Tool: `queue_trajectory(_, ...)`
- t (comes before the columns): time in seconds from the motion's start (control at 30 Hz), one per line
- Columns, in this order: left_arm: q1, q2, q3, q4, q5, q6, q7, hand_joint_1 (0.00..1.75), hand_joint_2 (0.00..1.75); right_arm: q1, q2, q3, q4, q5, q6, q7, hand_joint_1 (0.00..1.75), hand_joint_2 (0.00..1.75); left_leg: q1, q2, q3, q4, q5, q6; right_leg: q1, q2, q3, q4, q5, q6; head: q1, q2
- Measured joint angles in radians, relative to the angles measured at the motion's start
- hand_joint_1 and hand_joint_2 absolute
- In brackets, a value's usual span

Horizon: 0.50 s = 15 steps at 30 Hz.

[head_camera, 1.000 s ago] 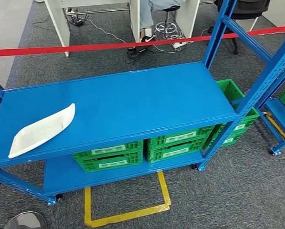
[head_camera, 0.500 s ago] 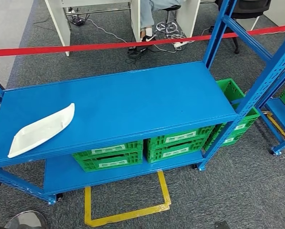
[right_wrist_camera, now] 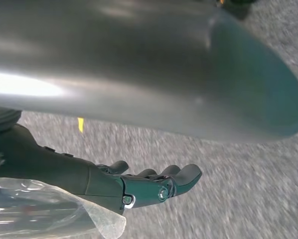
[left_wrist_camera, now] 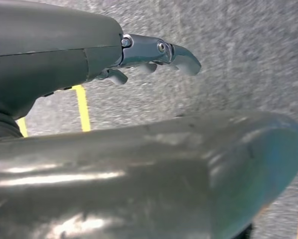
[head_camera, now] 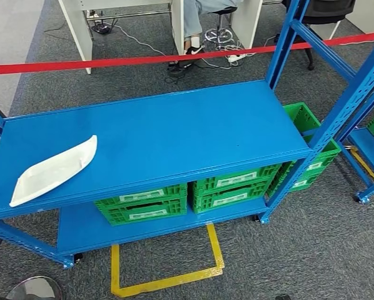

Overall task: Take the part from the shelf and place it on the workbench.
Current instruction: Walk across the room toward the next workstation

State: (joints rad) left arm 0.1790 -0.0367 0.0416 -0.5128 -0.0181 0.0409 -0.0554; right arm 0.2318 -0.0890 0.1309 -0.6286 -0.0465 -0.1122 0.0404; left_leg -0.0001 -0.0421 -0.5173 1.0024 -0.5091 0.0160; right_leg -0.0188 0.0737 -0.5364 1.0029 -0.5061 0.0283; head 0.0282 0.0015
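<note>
White part on the blue shelf, both hands hanging over the carpet with nothing in them.

In the head view the white part lies flat on the top deck of the blue shelf, out toward nine o'clock near the deck's front edge; green crates sit on the lower deck toward six o'clock, and a red barrier tape runs across at twelve o'clock. In the left wrist view the left hand is above grey carpet, fingers stretched out and holding nothing. In the right wrist view the right hand is likewise extended and empty, fingers only lightly curved.
</note>
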Motion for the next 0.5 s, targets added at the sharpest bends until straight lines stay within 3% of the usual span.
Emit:
queue_trajectory(0.23, -0.013, 0.013, -0.01, 0.046, 0.016, -0.033, 0.045, 0.0, 0.0, -0.05, 0.048, -0.072, 0.136, 0.041, 0.1, -0.032, 0.0, 0.0, 0.0, 0.0, 0.0, 0.0, 0.0, -0.001, 0.0, 0.0, 0.0, 0.0, 0.0, 0.0, 0.0, 0.0)
queue_trajectory(0.5, -0.018, 0.018, -0.011, 0.065, 0.018, -0.038, 0.049, 0.0, 0.0, -0.066, 0.066, -0.1, 0.186, 0.047, 0.111, -0.035, 0.0, 0.0, 0.0, 0.0, 0.0, 0.0, 0.001, -0.001, 0.0, 0.0, 0.0, 0.0, 0.0, 0.0, 0.0, 0.0)
